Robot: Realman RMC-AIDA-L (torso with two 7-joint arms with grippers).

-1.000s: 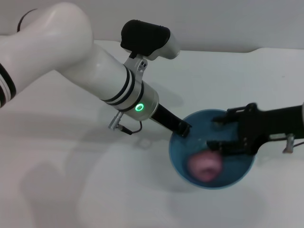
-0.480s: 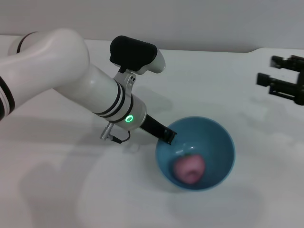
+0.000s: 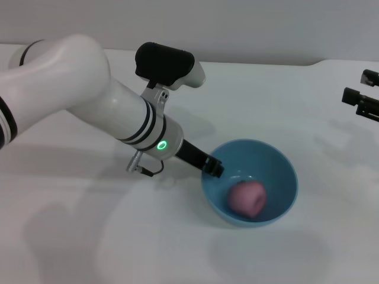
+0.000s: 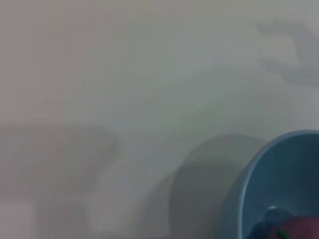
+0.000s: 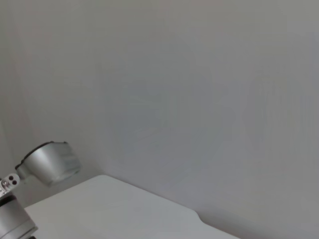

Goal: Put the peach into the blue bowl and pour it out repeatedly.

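The blue bowl [image 3: 278, 168] sits on the white table, right of centre in the head view. The peach [image 3: 247, 198] lies inside it, low against the near wall. My left gripper [image 3: 212, 167] is opening at the bowl's left rim. My right gripper [image 3: 362, 87] is open and empty at the far right edge, well away from the bowl and above the table. The left wrist view shows the bowl's rim [image 4: 259, 184] and a bit of the peach [image 4: 299, 231].
The white table [image 3: 284, 94] runs back to a pale wall. My left arm [image 3: 89, 100] crosses the left half of the head view. The right wrist view shows the wall and a table corner [image 5: 124, 209].
My right gripper has drawn back from over the bowl to the far right edge. The bowl has shifted a little. The peach has rolled inside it.
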